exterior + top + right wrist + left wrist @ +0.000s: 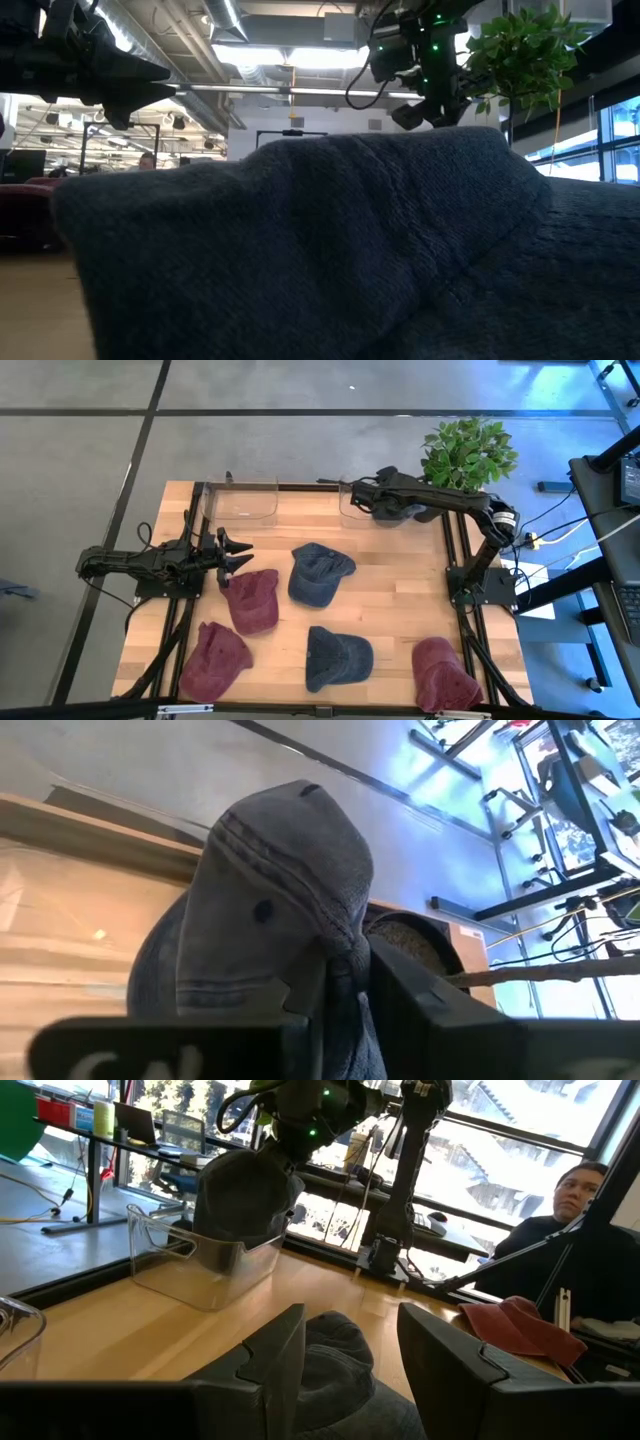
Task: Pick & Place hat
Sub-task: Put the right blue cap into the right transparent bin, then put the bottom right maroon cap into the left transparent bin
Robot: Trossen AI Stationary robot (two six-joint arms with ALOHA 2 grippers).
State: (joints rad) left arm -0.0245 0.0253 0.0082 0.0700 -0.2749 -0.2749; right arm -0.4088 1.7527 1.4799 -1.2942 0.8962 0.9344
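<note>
No legible text, label, brand, number or sign is found in any view. The hats, the clear bins, the desk and the arms carry no readable markings; background room items are too indistinct to read.

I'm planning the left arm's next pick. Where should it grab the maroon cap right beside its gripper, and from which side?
Probably the soft crown of the maroon cap, pinching a fold from straight above: it lies flat on the table, so there is no raised edge to come at sideways. The open left gripper hovers just beside its upper edge.
</note>
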